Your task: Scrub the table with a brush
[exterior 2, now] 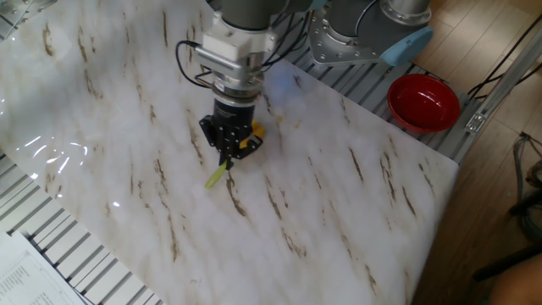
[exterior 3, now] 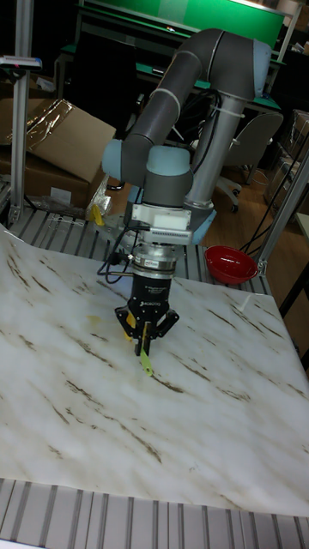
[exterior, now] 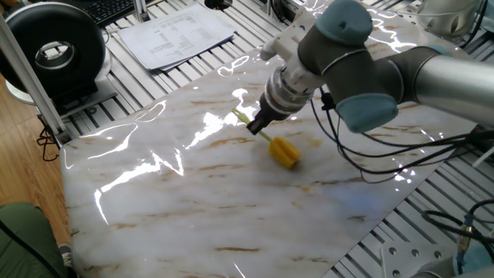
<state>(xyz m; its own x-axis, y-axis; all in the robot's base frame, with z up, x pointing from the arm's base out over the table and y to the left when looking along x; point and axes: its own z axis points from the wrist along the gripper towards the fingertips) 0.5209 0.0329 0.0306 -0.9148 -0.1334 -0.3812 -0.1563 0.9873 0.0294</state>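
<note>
While the scene is laid out line by line, only what is visible is recorded.

Brush [exterior: 280,148]: a chunky yellow cylindrical bristle head is seen on a thin pale yellow-green stick handle; the handle is clamped partway along its length, its free end sticking out past the fingers.
Brush position: the head is pressed on the slab near its middle, the stick tilted upward from it.
Gripper [exterior: 255,127]: black two-finger jaws are closed narrowly on the brush handle, pointed steeply down at the slab.
Table [exterior: 193,201]: a glossy white marble-look slab with brown streaky veins is seen, with bright glare patches and a faint orange stain just beside the brush head.
Red bowl [exterior 2: 423,102]: it is placed on the grey slatted frame off the slab's corner, well apart from the brush.
Printed sheet [exterior: 176,34]: it lies on the slats beyond the slab; its writing is too small to be read.
Brands and labels: none can be read on the arm; the gripper reads Robotiq.
</note>
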